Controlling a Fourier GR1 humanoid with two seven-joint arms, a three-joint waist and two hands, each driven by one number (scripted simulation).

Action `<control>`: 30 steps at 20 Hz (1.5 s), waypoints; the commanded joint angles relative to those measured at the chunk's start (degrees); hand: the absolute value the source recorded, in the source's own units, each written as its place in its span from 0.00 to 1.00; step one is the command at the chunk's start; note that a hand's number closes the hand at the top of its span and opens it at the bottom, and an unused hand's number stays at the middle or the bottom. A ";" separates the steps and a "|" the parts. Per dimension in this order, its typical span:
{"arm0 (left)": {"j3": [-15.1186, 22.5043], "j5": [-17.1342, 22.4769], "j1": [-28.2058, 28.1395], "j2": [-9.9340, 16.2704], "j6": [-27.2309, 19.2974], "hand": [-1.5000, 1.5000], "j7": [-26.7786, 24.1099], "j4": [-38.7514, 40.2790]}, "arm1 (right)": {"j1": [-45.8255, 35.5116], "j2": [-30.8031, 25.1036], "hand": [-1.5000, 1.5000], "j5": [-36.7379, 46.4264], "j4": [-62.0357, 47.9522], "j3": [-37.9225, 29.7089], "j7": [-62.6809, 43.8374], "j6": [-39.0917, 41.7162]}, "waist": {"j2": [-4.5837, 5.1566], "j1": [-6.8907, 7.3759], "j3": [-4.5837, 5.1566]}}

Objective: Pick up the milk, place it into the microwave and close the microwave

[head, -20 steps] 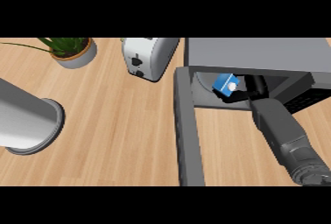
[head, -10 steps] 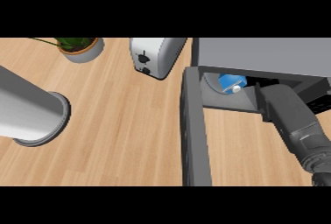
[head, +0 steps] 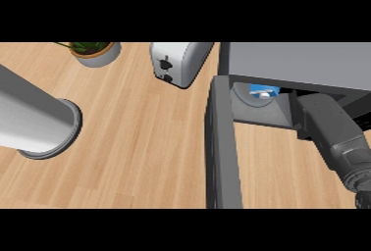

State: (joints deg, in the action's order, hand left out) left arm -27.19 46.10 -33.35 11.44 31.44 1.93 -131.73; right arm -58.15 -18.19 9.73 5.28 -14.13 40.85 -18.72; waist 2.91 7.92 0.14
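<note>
So the small blue and white milk carton (head: pixel 262 92) is already inside the grey box-shaped microwave (head: pixel 297 63), just past the opening over what looks like the pale round turntable, with only its top edge peeking out under the roof. The right grey forearm (head: pixel 330 132) runs into the cavity next to it, but the right hand itself is hidden in there, so honestly I can't tell if it's spread, pressed together or pinching the carton. The left hand doesn't show at all. My guess on handling: a carton like that is light, a bit squashy on the sides and tall enough to tip, so take it around the middle of the body, not by the top. The dark grey microwave door (head: pixel 221 147) stands wide open and needs swinging shut. A white toaster (head: pixel 177 61), a potted green plant (head: pixel 94 50) and a big grey cylinder (head: pixel 33 120) sit off to the left on the wooden counter (head: pixel 138 162).
</note>
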 commanded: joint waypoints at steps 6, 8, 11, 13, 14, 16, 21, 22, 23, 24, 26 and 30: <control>0.24 0.65 1.09 1.31 0.54 0.00 0.55 -0.16 | -2.89 -3.29 1.00 0.13 -0.70 0.08 -1.34 -2.59 | 1.97 3.12 -0.59; 0.71 0.23 1.61 1.17 0.20 0.00 0.69 0.05 | -3.07 -4.17 1.00 -0.03 -1.09 0.09 -1.15 -2.22 | 2.17 2.83 -0.59; 0.15 0.51 2.77 1.73 0.42 0.00 0.21 1.05 | -2.59 -3.62 1.00 -0.61 -1.66 -0.21 0.08 -2.94 | 2.32 2.82 -0.57; -0.35 -0.10 3.04 2.31 -0.63 0.00 0.90 0.30 | -2.91 -3.61 1.00 -0.63 -1.49 -0.19 0.66 -3.21 | 2.63 2.96 -0.74; -1.07 0.83 2.81 2.65 -0.10 0.00 0.54 0.71 | -3.23 -4.76 1.00 -0.69 -1.70 -0.28 -0.13 -2.36 | 2.59 3.74 -0.71; -1.25 0.13 3.09 2.74 -0.40 0.00 0.68 0.97 | -2.98 -5.13 1.00 -0.60 -1.69 -0.24 0.01 -2.01 | 2.77 3.68 -0.75; -1.61 -1.30 4.19 3.84 -0.35 0.00 1.01 1.28 | -3.50 -5.99 1.00 -0.68 -1.36 -0.28 -0.74 -1.68 | 3.00 3.95 -0.77; -1.14 -1.57 4.58 3.90 -0.70 0.00 1.39 1.48 | -3.64 -5.79 1.00 -0.72 -1.42 -0.31 -1.13 -1.52 | 3.21 3.66 -0.78; -1.19 -1.28 4.84 4.18 -0.90 0.00 1.53 1.05 | -3.82 -5.88 1.00 -0.56 -1.16 -0.13 -0.98 -1.49 | 3.20 3.88 -0.82; -1.11 -1.51 5.21 4.06 -0.96 0.00 1.36 1.35 | -3.60 -6.01 1.00 -0.44 -1.05 -0.01 -0.71 -1.42 | 3.28 3.79 -0.79; -1.49 -1.40 5.47 4.53 -0.70 0.00 1.30 1.53 | -3.62 -5.51 1.00 -0.80 -1.13 -0.35 -1.29 -1.82 | 3.08 4.25 -0.75; -1.20 -2.09 5.08 4.30 -0.44 0.00 1.57 2.28 | -4.52 -3.72 0.00 -2.62 0.22 -1.93 -0.24 -0.66 | 2.63 4.79 -0.84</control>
State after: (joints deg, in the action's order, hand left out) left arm -28.39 44.34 -28.12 15.52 30.62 3.28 -130.02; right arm -60.10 -22.33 7.83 4.60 -15.35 40.57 -22.41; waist 5.72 11.78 -1.05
